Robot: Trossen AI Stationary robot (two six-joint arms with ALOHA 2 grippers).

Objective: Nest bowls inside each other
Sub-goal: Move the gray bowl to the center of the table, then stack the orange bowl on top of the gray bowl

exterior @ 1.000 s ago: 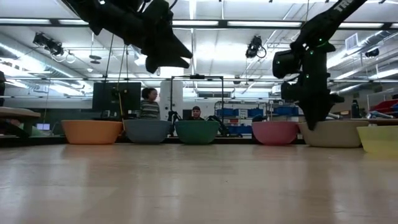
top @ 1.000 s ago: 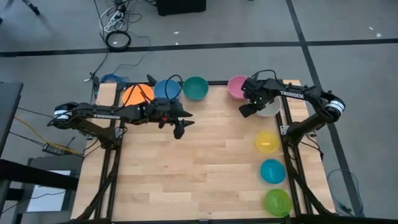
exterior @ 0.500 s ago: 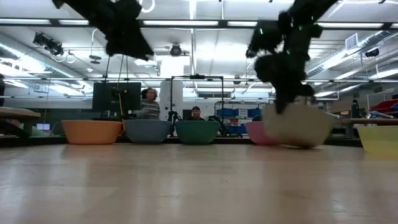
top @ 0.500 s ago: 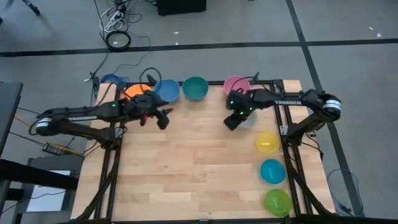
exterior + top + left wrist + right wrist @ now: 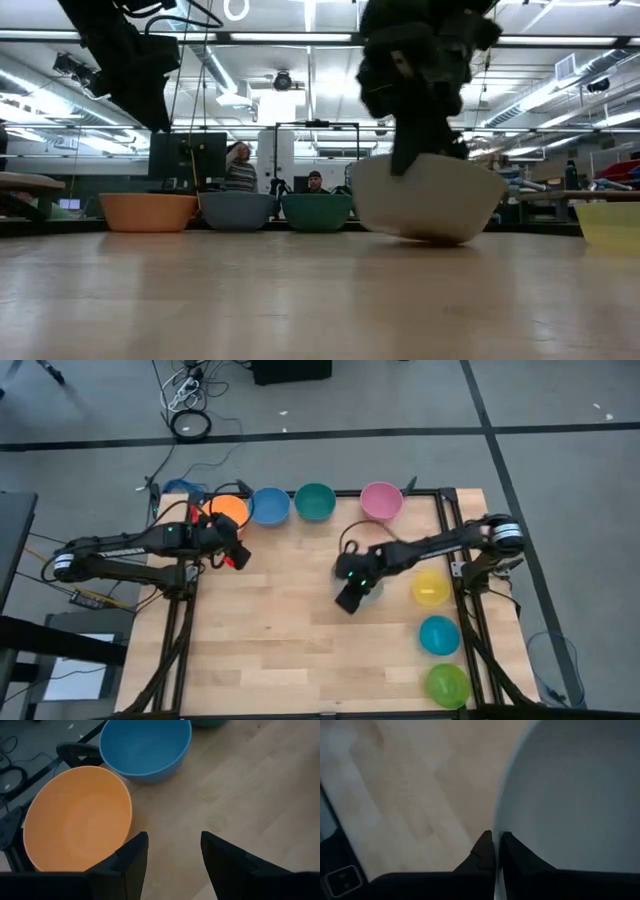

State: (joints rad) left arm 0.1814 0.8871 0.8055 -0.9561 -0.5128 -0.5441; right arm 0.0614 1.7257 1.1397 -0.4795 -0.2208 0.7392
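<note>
since a second ago my right gripper [image 5: 350, 597] has carried the grey-white bowl [image 5: 428, 196] from the back right corner out to mid-table, pinched tight on its rim and held tilted just above the wood. my left gripper [image 5: 236, 553] has pulled back beside the orange bowl [image 5: 225, 510], fingers apart and empty. nothing is nested yet: blue [image 5: 269, 505], teal [image 5: 314, 501], pink [image 5: 381, 501], yellow [image 5: 430, 588], cyan [image 5: 439, 635] and lime green [image 5: 446, 685] each sit alone.

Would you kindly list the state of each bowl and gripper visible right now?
grey-white bowl: pinched by its rim, mid-table.
right gripper: shut on that rim.
left gripper: open, empty, beside the orange bowl.
orange bowl, blue bowl, teal bowl, pink bowl, yellow bowl, cyan bowl, lime green bowl: upright, separate, not nested.
</note>
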